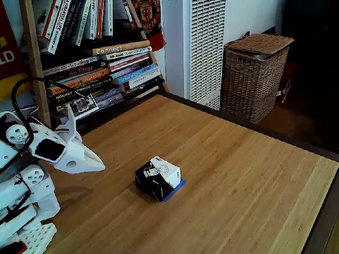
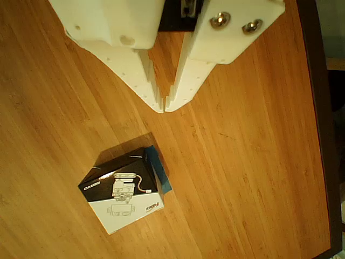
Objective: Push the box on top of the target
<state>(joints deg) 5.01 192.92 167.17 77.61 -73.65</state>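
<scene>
Box [image 1: 157, 178]: on the table [image 1: 238, 174], near its middle in the fixed view — lying over the target [image 1: 177, 189], which shows past the box's right edge.
Gripper [image 1: 100, 165]: left of the box, apart from it — in the other view [image 2: 164, 108] its tips meet above the table, the box [image 2: 123, 189] just beyond them.
Bookshelf [image 1: 90, 58]: far left, behind the table.
Basket [image 1: 256, 74]: far right, beyond the table's far edge.

I see my white gripper [image 2: 164, 107] over honey-brown wood-grain table [image 2: 253, 162]. Below its fingertips, the box [image 2: 123, 190] is black with a white printed face; a blue strip of the target [image 2: 159, 170] edges it.
</scene>
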